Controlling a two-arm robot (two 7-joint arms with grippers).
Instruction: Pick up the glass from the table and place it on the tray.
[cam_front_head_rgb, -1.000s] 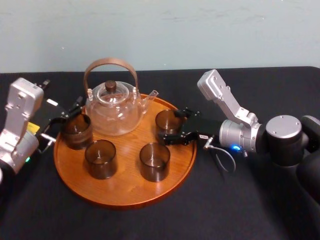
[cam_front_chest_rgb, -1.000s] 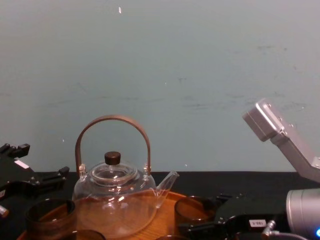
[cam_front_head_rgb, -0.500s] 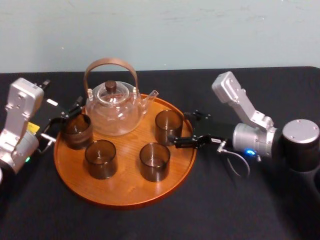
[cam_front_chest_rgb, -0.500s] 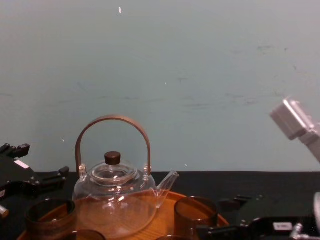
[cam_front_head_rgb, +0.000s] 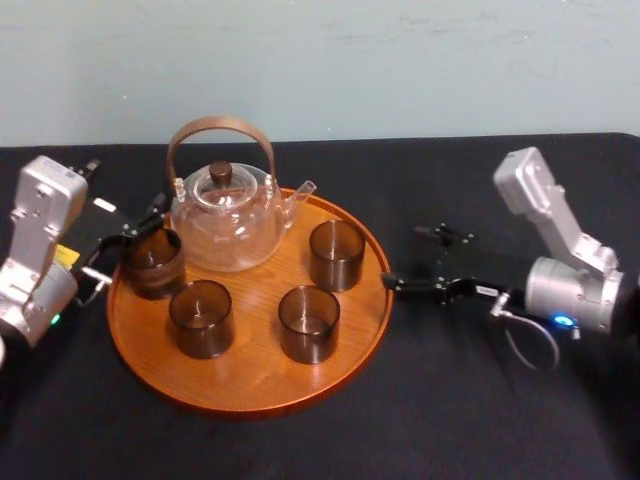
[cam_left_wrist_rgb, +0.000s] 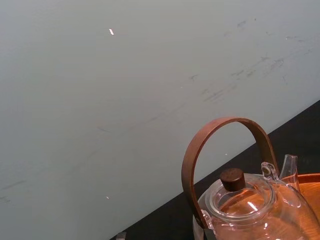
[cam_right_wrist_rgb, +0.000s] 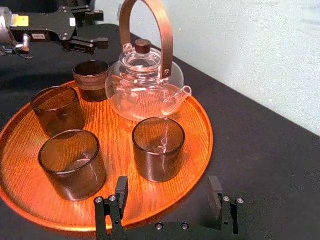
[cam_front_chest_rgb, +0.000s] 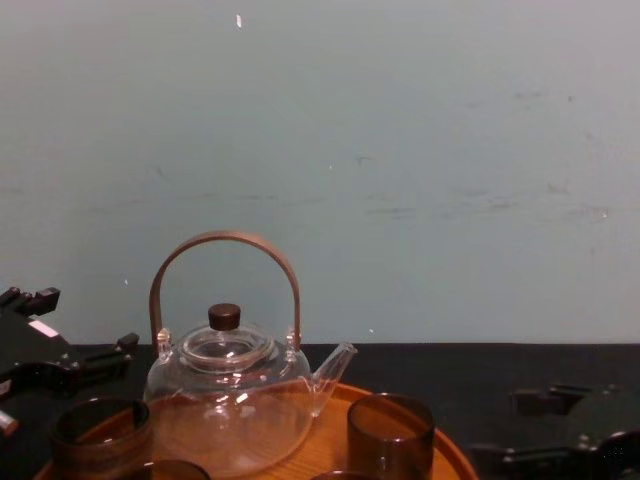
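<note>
The black table (cam_front_head_rgb: 450, 400) lies beneath the right gripper (cam_front_head_rgb: 401, 257), which hangs low over it with its fingers spread wide and nothing between them. Straight ahead of its fingertips, just clear of them, runs the rim of the round wooden tray (cam_front_head_rgb: 250, 375). Across the tray, well beyond this gripper, the glass teapot (cam_front_head_rgb: 225, 215) stands upright. The glass (cam_front_head_rgb: 336, 255) stands upright on the tray. It is the nearest thing in front of the open fingers and is apart from them.

A second glass (cam_front_head_rgb: 309, 322) stands near it. A third glass (cam_front_head_rgb: 200, 317) and a fourth glass (cam_front_head_rgb: 153, 262) stand farther off. The left gripper (cam_front_head_rgb: 130, 240) sits at the tray's opposite edge with its fingers parted, just beside the fourth glass. Whether it touches that glass cannot be told.
</note>
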